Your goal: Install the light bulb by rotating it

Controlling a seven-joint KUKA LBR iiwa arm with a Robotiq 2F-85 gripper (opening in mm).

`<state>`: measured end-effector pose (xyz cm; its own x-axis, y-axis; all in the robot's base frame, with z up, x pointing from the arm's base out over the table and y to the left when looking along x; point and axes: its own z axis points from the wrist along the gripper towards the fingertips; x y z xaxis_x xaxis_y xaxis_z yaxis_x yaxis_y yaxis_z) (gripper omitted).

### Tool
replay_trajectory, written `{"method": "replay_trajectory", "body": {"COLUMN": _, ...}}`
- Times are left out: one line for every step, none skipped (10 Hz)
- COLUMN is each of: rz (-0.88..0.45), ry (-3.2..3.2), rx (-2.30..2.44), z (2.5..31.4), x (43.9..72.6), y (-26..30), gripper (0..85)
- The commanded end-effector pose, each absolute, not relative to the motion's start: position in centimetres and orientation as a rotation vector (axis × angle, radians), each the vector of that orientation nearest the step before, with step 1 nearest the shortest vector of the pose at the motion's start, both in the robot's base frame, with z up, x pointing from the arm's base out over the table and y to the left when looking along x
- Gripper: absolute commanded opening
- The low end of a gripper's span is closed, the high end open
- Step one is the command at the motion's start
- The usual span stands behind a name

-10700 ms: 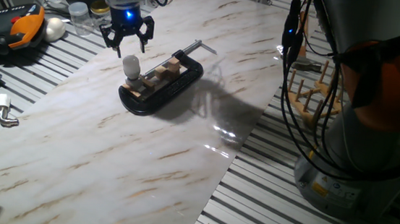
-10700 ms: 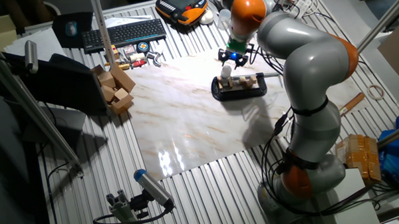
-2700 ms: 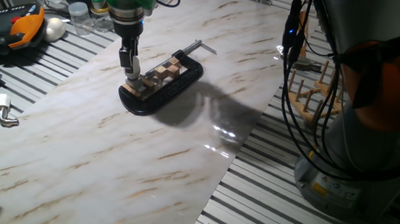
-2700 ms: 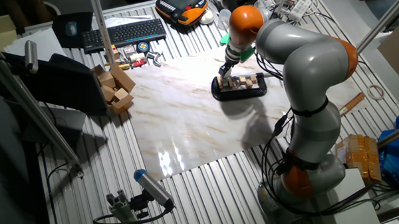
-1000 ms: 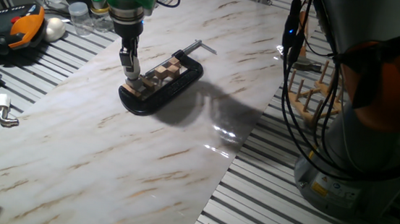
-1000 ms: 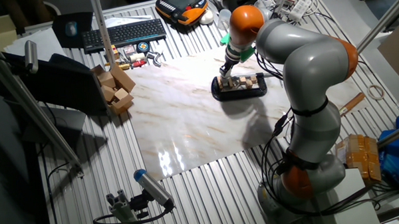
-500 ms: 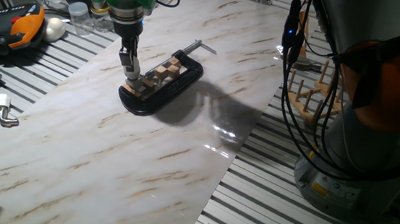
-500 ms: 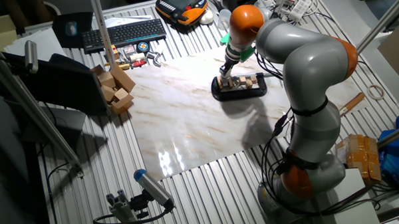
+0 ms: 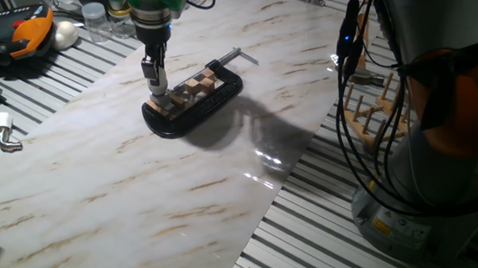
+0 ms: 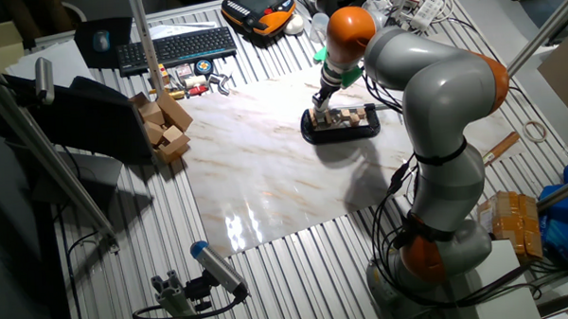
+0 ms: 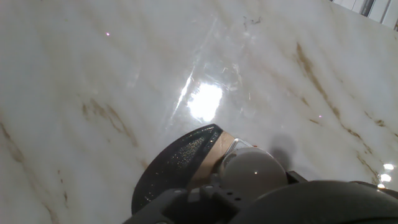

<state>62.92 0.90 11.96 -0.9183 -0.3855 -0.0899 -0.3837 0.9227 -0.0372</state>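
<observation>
From my seat, the marble board (image 9: 175, 172) lies open in front of and beside the black clamp (image 9: 196, 106). Behind it, the clear jars (image 9: 95, 19) and orange pendant (image 9: 22, 33) crowd the slats. The wooden blocks (image 9: 193, 87) and clamp screw (image 9: 239, 57) hem the bulb's far side, I think.

Frosted bulb (image 11: 252, 172) above black clamp (image 11: 174, 171)

Light bulb (image 11: 252, 174) mostly swallowed between the jaws in both fixed views; screw base hidden below. Black clamp (image 11: 168, 174) cut off by the hand view's bottom edge. Gripper (image 9: 154, 78) fingertips lost behind dark housing there, grip indiscernible.
</observation>
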Motion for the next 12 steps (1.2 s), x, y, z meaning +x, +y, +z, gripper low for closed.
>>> {"method": "replay_trajectory", "body": {"rz": -0.022, "ry": 2.996, "rx": -0.573, "z": 11.97, "x": 62.92, "y": 0.91, "gripper": 17.0}}
{"method": "replay_trajectory", "body": {"rz": -0.019, "ry": 3.006, "rx": -0.541, "z": 11.98, "x": 62.92, "y": 0.92, "gripper": 0.0}}
{"method": "replay_trajectory", "body": {"rz": -0.011, "ry": 3.016, "rx": -0.514, "z": 12.00, "x": 62.92, "y": 0.92, "gripper": 0.0}}
{"method": "replay_trajectory", "body": {"rz": 0.003, "ry": 3.027, "rx": -0.487, "z": 11.99, "x": 62.93, "y": 0.91, "gripper": 0.0}}
{"method": "replay_trajectory", "body": {"rz": 0.012, "ry": 3.036, "rx": -0.460, "z": 11.98, "x": 62.93, "y": 0.92, "gripper": 0.0}}
{"method": "replay_trajectory", "body": {"rz": 0.014, "ry": 3.043, "rx": -0.442, "z": 11.97, "x": 62.94, "y": 0.94, "gripper": 0.0}}
{"method": "replay_trajectory", "body": {"rz": 0.015, "ry": 3.049, "rx": -0.419, "z": 11.98, "x": 62.93, "y": 0.92, "gripper": 0.0}}
{"method": "replay_trajectory", "body": {"rz": 0.011, "ry": 3.053, "rx": -0.396, "z": 11.97, "x": 62.93, "y": 0.92, "gripper": 0.0}}
{"method": "replay_trajectory", "body": {"rz": 0.000, "ry": 3.053, "rx": -0.377, "z": 11.99, "x": 62.93, "y": 0.96, "gripper": 0.0}}
{"method": "replay_trajectory", "body": {"rz": 0.001, "ry": 3.057, "rx": -0.332, "z": 12.02, "x": 62.93, "y": 0.96, "gripper": 0.0}}
{"method": "replay_trajectory", "body": {"rz": 0.004, "ry": 3.059, "rx": -0.297, "z": 12.01, "x": 62.92, "y": 0.96, "gripper": 0.0}}
{"method": "replay_trajectory", "body": {"rz": 0.008, "ry": 3.061, "rx": -0.271, "z": 12.00, "x": 62.92, "y": 0.96, "gripper": 0.0}}
